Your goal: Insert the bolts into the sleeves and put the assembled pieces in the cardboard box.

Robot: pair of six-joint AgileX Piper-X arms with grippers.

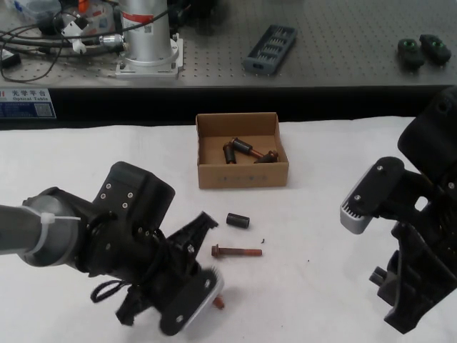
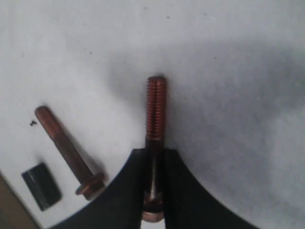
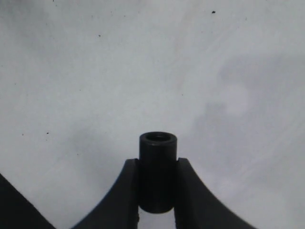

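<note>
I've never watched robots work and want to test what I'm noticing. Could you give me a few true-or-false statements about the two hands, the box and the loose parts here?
1. The left hand grips a copper-coloured bolt. True.
2. The right hand is empty. False: it is shut on a black sleeve.
3. The cardboard box is empty. False: several pieces lie inside it.
4. A loose bolt and a loose sleeve lie on the white cloth, outside the box. True.
5. The held bolt sits inside the held sleeve. False: each is in its own hand, apart from the other.
</note>
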